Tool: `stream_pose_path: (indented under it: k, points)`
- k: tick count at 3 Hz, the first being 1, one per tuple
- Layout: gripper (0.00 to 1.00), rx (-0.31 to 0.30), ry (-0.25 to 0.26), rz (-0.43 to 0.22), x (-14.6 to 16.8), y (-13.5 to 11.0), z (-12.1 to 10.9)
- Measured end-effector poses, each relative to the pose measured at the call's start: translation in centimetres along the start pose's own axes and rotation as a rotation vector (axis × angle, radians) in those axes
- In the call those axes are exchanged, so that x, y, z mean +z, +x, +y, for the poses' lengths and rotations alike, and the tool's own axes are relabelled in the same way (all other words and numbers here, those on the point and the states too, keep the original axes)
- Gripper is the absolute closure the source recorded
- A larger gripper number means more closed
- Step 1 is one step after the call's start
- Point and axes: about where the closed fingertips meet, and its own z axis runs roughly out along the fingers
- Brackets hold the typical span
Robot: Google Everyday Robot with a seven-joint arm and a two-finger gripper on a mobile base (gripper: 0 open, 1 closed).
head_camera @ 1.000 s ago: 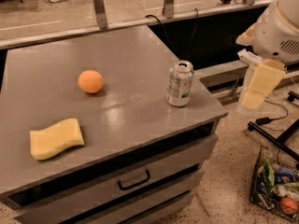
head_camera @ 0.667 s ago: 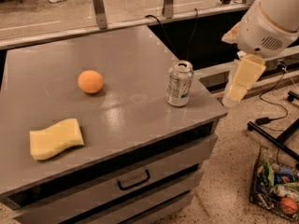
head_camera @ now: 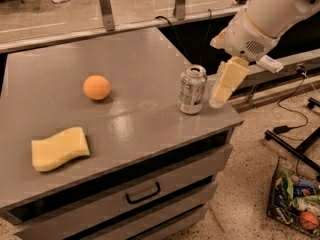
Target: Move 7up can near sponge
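— What surface is seen?
— A grey cabinet top [head_camera: 140, 69] is seen, smooth and faintly glossy. A drawer [head_camera: 145, 194] with a dark handle is set below it. Behind it a rail [head_camera: 75, 34] with two metal posts is seen, with pale floor beyond. To the right, speckled floor [head_camera: 245, 184] is seen, with a black cable [head_camera: 295, 106] run across it. A basket [head_camera: 280, 204] of small items is placed at the lower right corner.

— Where is the can placed?
— The can [head_camera: 192, 90] is stood upright near the right edge of the cabinet top. The sponge [head_camera: 60, 149] is laid flat near the front left, well apart from the can. An orange ball [head_camera: 96, 87] is set between them, further back.

— And the gripper?
— The gripper [head_camera: 221, 95] is held just beside the can, on its right, over the right edge of the cabinet top. It is pointed down at a tilt from the white arm [head_camera: 265, 19]. No contact with the can is shown. Whether it is wide or narrow cannot be told.

— What has been changed since a second ago?
— The gripper has been brought leftward, from well off the cabinet's right side to just beside the can. The can, ball and sponge have been left where they were.
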Motion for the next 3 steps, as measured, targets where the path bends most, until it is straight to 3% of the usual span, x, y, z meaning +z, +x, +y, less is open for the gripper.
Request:
stream_pose_path:
  k: [2, 3]
  points:
    - [0.0, 0.028, -0.091, -0.042, 5.8, -1.9, -0.5]
    - [0.17, 0.026, -0.122, -0.053, 7.4, -2.8, -0.1]
